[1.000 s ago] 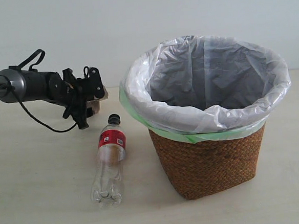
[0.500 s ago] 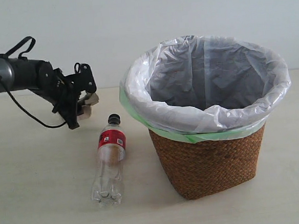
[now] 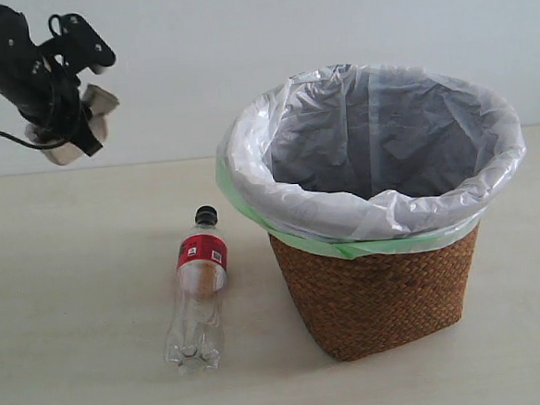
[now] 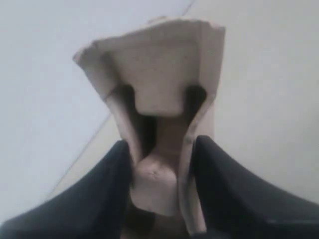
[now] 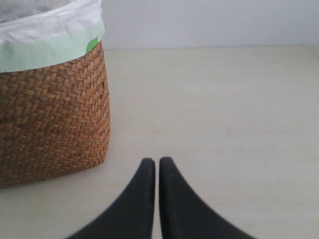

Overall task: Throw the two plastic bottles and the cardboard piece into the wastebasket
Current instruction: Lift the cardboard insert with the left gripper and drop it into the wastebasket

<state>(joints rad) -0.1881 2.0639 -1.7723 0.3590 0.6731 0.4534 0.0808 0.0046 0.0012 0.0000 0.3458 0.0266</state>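
Observation:
My left gripper [image 3: 86, 113] is raised high at the far left of the exterior view, shut on the tan cardboard piece [image 3: 79, 126]. In the left wrist view the cardboard piece [image 4: 159, 89] fills the gap between the black fingers [image 4: 234, 194]. The slim clear bottle [image 3: 198, 289] with black cap and red label lies on the table, left of the wastebasket [image 3: 379, 297]. The wicker wastebasket has a white bag liner with a green edge. The green-capped bottle is not in view. My right gripper [image 5: 157, 164] is shut and empty, high over the table beside the wastebasket [image 5: 50, 114].
The pale table [image 3: 64, 310] runs back to a white wall. Bare table surface [image 5: 224, 109] lies beyond the right gripper, away from the basket.
My left gripper has lifted the cardboard piece up and to the left, from just above the table near the bottle's cap. The bottle and basket have not moved.

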